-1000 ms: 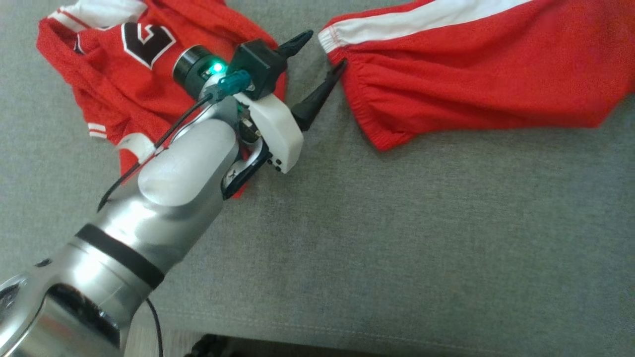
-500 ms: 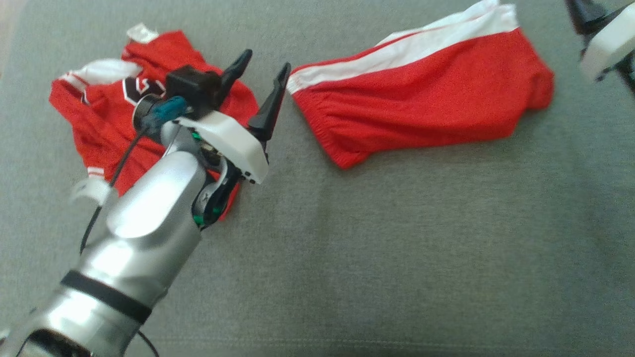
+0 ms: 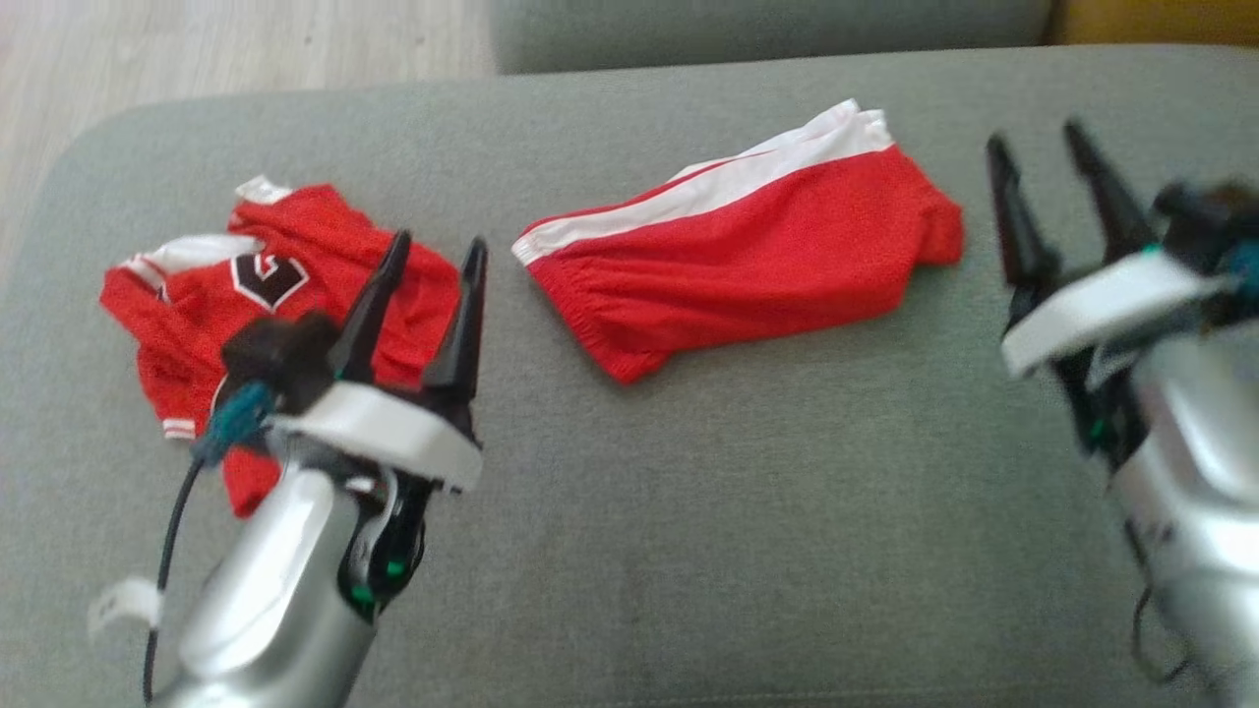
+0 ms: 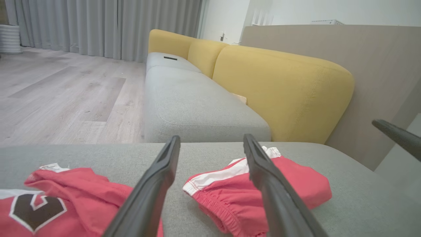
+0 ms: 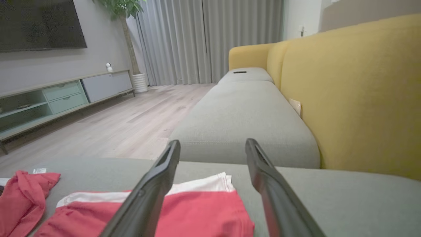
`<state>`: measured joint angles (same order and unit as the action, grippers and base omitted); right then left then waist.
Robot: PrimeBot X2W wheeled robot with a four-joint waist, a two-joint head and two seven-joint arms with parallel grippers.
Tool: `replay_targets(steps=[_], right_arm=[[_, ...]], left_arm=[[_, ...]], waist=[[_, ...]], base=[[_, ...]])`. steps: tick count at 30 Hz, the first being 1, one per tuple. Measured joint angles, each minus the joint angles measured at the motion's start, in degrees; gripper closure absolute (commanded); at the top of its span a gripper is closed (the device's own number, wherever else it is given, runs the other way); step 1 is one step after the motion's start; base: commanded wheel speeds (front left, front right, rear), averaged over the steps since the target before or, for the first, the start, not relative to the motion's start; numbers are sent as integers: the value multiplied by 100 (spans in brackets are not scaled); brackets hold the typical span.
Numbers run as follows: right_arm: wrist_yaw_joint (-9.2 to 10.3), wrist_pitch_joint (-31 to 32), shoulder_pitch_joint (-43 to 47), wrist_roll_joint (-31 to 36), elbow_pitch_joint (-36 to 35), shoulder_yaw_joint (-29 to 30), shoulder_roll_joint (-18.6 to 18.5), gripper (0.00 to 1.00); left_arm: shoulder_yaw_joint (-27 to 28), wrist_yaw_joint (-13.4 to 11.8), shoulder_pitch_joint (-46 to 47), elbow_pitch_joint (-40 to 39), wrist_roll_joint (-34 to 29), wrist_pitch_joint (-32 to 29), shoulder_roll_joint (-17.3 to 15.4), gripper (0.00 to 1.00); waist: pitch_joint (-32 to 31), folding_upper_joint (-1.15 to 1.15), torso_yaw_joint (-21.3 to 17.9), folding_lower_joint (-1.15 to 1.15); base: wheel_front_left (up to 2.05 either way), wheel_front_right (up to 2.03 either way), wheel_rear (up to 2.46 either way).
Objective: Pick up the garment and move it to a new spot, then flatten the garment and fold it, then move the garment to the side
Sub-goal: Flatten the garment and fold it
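Red shorts with a white side stripe (image 3: 748, 251) (image 4: 296, 189) (image 5: 197, 210) lie folded on the grey sofa cushion (image 3: 738, 511), past its middle. A crumpled red jersey with a black number (image 3: 266, 295) (image 4: 49, 204) (image 5: 19, 194) lies at the left. My left gripper (image 3: 438, 251) (image 4: 212, 141) hovers open over the jersey's right edge, left of the shorts, holding nothing. My right gripper (image 3: 1038, 138) (image 5: 213, 143) stands open and empty, just right of the shorts.
The cushion's left end rounds off toward wooden floor (image 3: 197, 49). A second grey cushion (image 4: 190, 102) and yellow backrests (image 4: 283, 95) continue beyond. A TV cabinet (image 5: 49, 98) stands across the room.
The head camera has tilted up and the whole picture has shifted. My left gripper has drawn back from the shorts' waistband toward the jersey. My right arm has come into view at the right.
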<state>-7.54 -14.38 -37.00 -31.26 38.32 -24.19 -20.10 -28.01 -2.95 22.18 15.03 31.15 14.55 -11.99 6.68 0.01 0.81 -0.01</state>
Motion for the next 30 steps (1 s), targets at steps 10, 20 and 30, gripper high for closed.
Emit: replay_targets(steps=[10,20,30], right_arm=[[0,0,1951,1414,-1112,1866,1447,0],[0,36,2413,1825,-1561,2102,1645,0],[0,717,2270,1151,-1489,2443,1691,0]], left_arm=[[1232,409,-1316,-393,-600,0,587,0],[1701,809,-1527,-433,-1047,0,850,0],[1659,961,-1377,-355,-1183,0,915,0]], waist=[[-264,0,-310,0],[-232,0,-323,0],[169,0,-65,0]], base=[[0,0,0],[0,0,0],[0,0,0]])
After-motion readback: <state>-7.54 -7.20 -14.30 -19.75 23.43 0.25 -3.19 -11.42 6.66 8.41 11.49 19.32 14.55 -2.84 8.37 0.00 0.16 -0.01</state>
